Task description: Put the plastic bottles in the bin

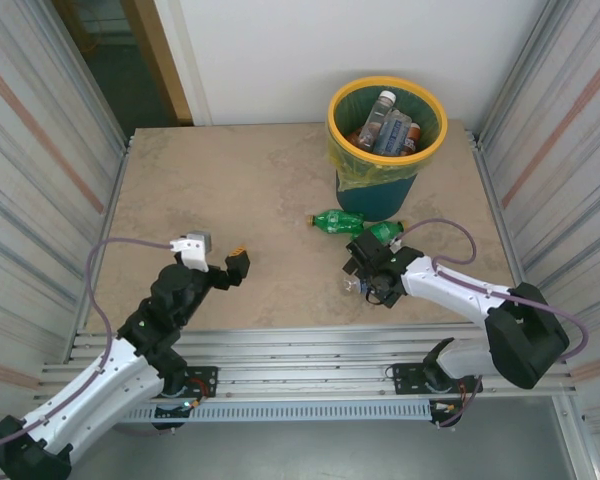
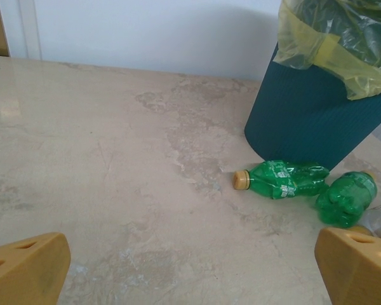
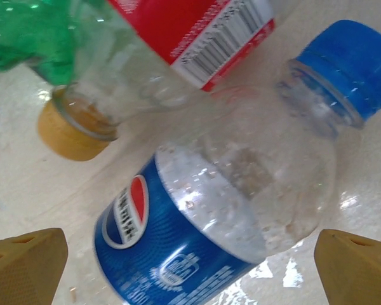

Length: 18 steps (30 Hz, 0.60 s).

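Note:
The teal bin (image 1: 378, 195) with a yellow rim stands at the far right of the table and holds several plastic bottles (image 1: 385, 125). In front of it lie two crushed green bottles (image 1: 337, 222) (image 1: 385, 232), seen in the left wrist view as one with a yellow cap (image 2: 282, 179) and one to its right (image 2: 346, 198). My right gripper (image 1: 370, 275) is open, low over a clear bottle with a blue cap and blue label (image 3: 241, 190) that lies between its fingers (image 3: 25, 267). Beside it lies a clear bottle with a red label (image 3: 152, 70). My left gripper (image 1: 232, 268) hangs open and empty over bare table.
Corrugated metal walls close in the left and right sides of the table (image 1: 230, 190). A white wall stands behind the bin. The aluminium rail (image 1: 310, 350) carrying the arm bases runs along the near edge.

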Each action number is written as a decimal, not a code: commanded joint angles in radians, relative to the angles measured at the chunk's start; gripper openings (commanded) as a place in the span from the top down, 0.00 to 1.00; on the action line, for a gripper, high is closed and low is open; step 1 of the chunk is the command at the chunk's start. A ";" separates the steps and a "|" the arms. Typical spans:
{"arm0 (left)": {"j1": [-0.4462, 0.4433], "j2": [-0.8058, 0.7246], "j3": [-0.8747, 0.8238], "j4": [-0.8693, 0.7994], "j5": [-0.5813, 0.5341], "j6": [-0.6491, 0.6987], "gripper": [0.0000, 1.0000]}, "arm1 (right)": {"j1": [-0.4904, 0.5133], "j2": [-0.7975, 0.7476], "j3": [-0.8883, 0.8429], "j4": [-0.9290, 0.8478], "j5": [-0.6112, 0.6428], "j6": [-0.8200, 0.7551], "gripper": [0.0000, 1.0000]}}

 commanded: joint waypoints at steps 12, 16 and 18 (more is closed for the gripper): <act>0.009 0.013 -0.007 0.038 0.013 -0.024 0.01 | -0.016 0.036 -0.060 0.007 -0.025 0.007 0.13; 0.009 0.015 -0.004 0.036 0.013 -0.030 0.01 | -0.023 0.046 -0.080 0.026 -0.033 0.000 0.25; 0.010 0.013 -0.005 0.037 0.013 -0.033 0.01 | -0.026 0.046 -0.092 0.037 -0.041 -0.001 0.30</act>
